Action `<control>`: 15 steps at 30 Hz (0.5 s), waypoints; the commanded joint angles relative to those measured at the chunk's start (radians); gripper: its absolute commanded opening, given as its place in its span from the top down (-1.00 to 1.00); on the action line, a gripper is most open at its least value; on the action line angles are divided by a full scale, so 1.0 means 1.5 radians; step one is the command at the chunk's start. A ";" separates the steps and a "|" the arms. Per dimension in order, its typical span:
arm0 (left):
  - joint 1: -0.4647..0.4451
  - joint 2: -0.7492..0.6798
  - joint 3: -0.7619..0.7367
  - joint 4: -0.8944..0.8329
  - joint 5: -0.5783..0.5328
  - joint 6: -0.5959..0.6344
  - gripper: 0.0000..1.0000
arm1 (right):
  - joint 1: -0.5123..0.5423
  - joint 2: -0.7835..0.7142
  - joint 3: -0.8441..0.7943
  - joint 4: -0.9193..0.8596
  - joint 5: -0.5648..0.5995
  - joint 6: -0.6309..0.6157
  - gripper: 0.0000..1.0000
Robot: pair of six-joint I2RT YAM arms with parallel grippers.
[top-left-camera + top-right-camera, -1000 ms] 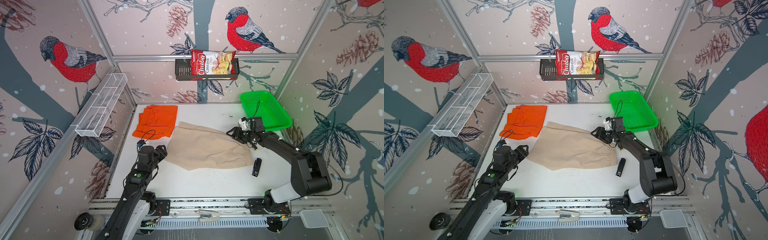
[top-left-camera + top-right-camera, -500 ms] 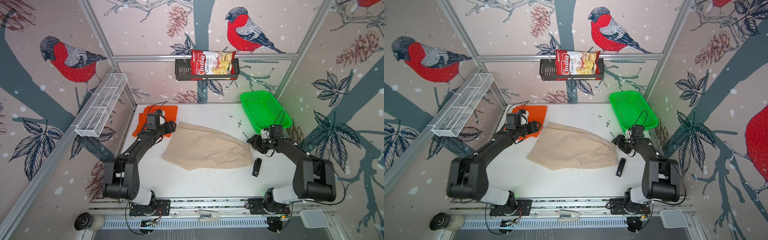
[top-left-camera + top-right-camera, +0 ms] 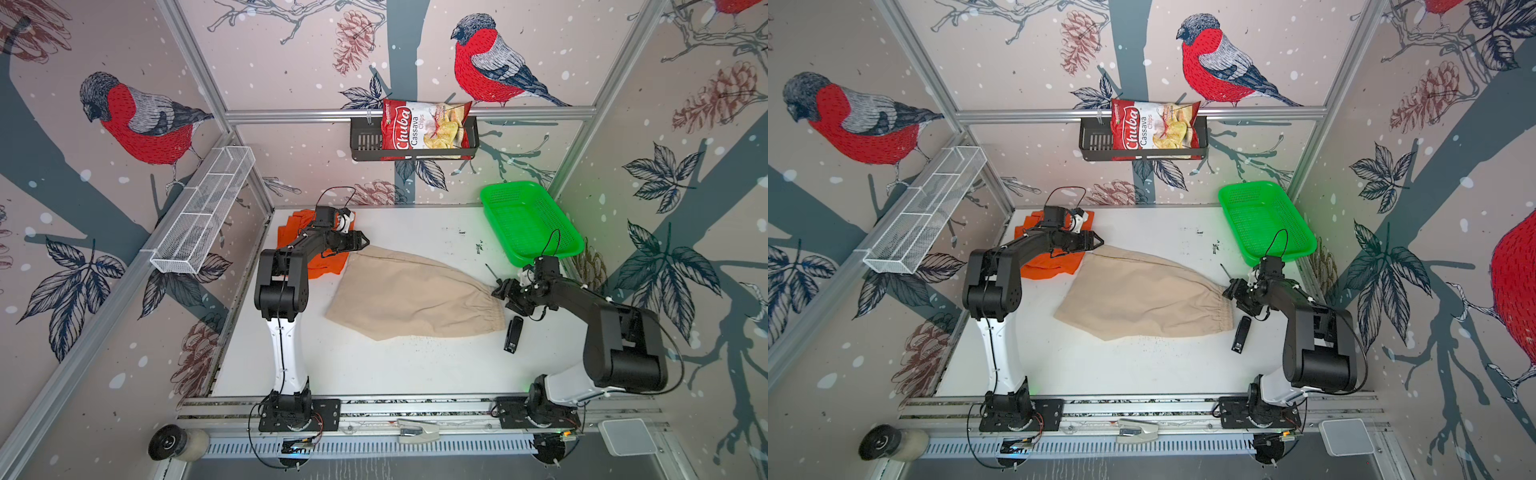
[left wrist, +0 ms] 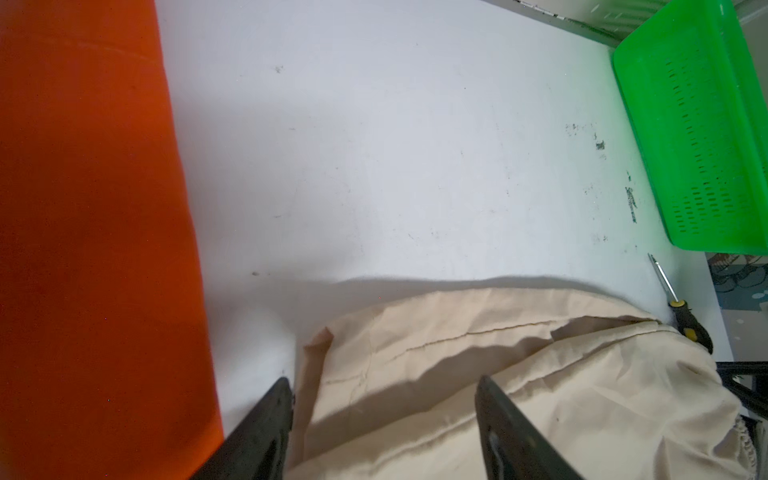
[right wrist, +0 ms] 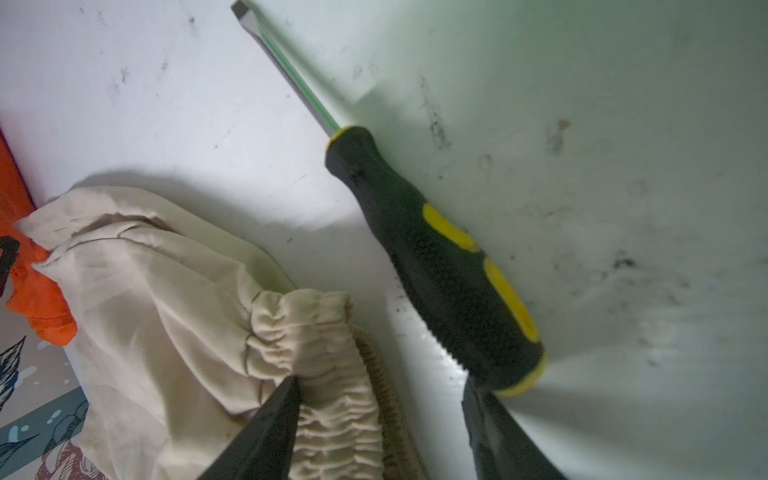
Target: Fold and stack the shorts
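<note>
The beige shorts lie flat mid-table, gathered waistband to the right. The orange shorts lie at the back left, partly under my left arm. My left gripper is at the beige shorts' far left corner. In the left wrist view it is open, its jaws straddling the beige cloth beside the orange cloth. My right gripper is at the waistband's far end. In the right wrist view it is open over the gathered elastic.
A black-and-yellow screwdriver lies just beyond the right gripper, and a black stapler lies near the waistband. A green mesh basket sits at the back right. A wire shelf hangs on the left wall.
My left arm swung from the table's front left to the back, over the orange shorts, to the beige shorts' far corner. My right gripper came nearer, down to the waistband's end.
</note>
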 commanded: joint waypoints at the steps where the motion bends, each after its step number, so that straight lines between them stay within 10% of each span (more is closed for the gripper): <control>1: 0.000 0.025 0.019 -0.012 0.032 0.016 -0.31 | 0.000 0.008 0.002 -0.003 0.015 -0.014 -0.29; 15: -0.011 0.078 0.054 0.011 0.045 0.007 0.18 | 0.000 0.011 0.007 0.006 0.030 -0.003 -0.28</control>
